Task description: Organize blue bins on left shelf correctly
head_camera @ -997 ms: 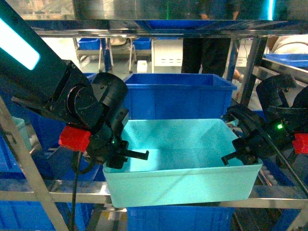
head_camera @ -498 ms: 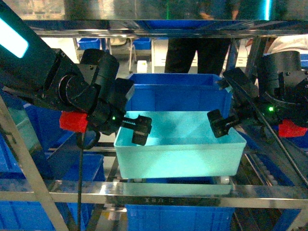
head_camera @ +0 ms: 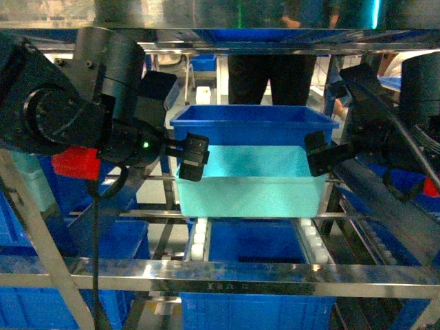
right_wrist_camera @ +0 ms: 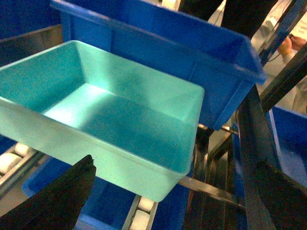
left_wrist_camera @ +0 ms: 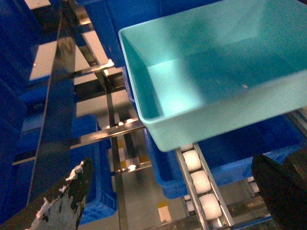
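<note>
Both my grippers, left [head_camera: 194, 157] and right [head_camera: 320, 152], stand spread wide, gripping nothing, flanking the turquoise bin [head_camera: 249, 184]. It rests on the shelf's white rollers [left_wrist_camera: 200, 184], near the royal-blue bin [head_camera: 251, 131]. I fear it could roll forward unrestrained. No readable labels anywhere.

The head camera faced the shelf [head_camera: 227, 269] straight on from outside, while both wrist cameras looked down, seemingly closer, sharing the turquoise bin [head_camera: 249, 185] [left_wrist_camera: 216, 72] [right_wrist_camera: 105, 120].
</note>
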Robot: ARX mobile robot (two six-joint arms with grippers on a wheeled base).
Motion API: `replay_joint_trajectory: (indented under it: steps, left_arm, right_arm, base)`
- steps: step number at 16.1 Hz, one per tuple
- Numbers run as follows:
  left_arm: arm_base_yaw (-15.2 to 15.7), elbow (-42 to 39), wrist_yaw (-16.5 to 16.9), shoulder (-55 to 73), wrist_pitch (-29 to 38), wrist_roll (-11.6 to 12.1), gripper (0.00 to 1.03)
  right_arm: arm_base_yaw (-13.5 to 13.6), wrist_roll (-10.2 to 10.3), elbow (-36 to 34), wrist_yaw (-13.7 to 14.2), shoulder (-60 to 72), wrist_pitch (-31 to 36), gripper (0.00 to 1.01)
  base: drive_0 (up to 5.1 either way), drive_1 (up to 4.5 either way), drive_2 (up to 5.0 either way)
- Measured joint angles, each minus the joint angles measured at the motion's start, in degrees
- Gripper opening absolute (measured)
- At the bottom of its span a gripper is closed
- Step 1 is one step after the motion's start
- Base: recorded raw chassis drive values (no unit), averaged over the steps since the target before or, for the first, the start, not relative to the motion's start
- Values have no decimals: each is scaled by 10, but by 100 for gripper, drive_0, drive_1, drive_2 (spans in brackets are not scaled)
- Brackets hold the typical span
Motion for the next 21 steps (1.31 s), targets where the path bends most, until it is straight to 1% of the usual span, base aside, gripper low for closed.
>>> replay_joint_trajectory:
  steps: [1, 2, 3, 4, 5, 6, 7, 8, 9, 11, 12, 13, 14, 15, 16, 17, 18, 19, 21]
  left_arm:
    - [-9, -45, -19, -30, 33, 3, 98]
    - [-24, -103, -36, -65, 51, 4, 98]
    - [-40, -166, -61, -95, 79, 8, 98]
    - [-51, -222, -72, -125, 93, 3, 98]
    - [-57, -269, -83, -159, 107, -6, 98]
    - [-54, -308, -101, -202, 124, -6, 98]
    - [-45, -337, -109, -251, 123, -10, 98]
    - [-39, -370, -119, -301, 118, -17, 98]
    - [-38, -407, -125, -356, 101, -23, 98]
    - [-41, -442, -132, -456, 55, -36, 98]
    - [-41, -455, -144, -522, 30, -43, 98]
    - [-35, -472, -149, -590, 12, -53, 98]
    - [-29, -488, -165, -656, -8, -60, 98]
    - [-30, -493, -188, -718, -46, -73, 98]
    - [-42, -494, -229, -792, -78, -79, 98]
    - [-60, -493, -265, -860, -119, -84, 98]
    - [-33, -488, -284, -878, -77, -83, 98]
    - [-33, -488, -280, -873, -80, -80, 98]
    - [-37, -488, -278, -872, -80, -78, 98]
  right_arm:
    - [-6, 5, -45, -3, -24, 44, 98]
    - [-17, 9, -99, -15, -51, 78, 98]
    - [-26, 8, -156, -31, -78, 98, 98]
    - [-30, 8, -215, -45, -105, 134, 98]
    - [-34, 9, -267, -49, -133, 168, 98]
    - [-40, 9, -309, -65, -171, 173, 98]
    - [-46, 8, -342, -82, -210, 175, 98]
    - [-52, 9, -372, -87, -251, 173, 98]
    - [-62, 15, -403, -84, -307, 159, 98]
    - [-79, 30, -428, -70, -423, 102, 98]
    - [-82, 38, -437, -61, -489, 62, 98]
    - [-89, 46, -448, -56, -553, 26, 98]
    - [-100, 51, -455, -55, -606, -4, 98]
    - [-111, 56, -456, -55, -650, -27, 98]
    - [-119, 61, -457, -55, -695, -55, 98]
    - [-121, 63, -456, -54, -730, -83, 98]
    - [-117, 60, -450, -23, -760, -75, 98]
    - [-110, 61, -435, -5, -740, -64, 98]
    - [-110, 60, -433, -3, -736, -67, 98]
  base:
    - [0, 0, 0]
    - [0, 0, 0]
    - [0, 0, 0]
    - [0, 0, 0]
    - [0, 0, 0]
    - [0, 0, 0]
    - [0, 0, 0]
    - [0, 0, 0]
    - [0, 0, 0]
    - [0, 0, 0]
    - [0, 0, 0]
    - [0, 0, 0]
    - [0, 0, 0]
    - [0, 0, 0]
    - [0, 0, 0]
    - [0, 0, 0]
    - [0, 0, 0]
    - [0, 0, 0]
    - [0, 0, 0]
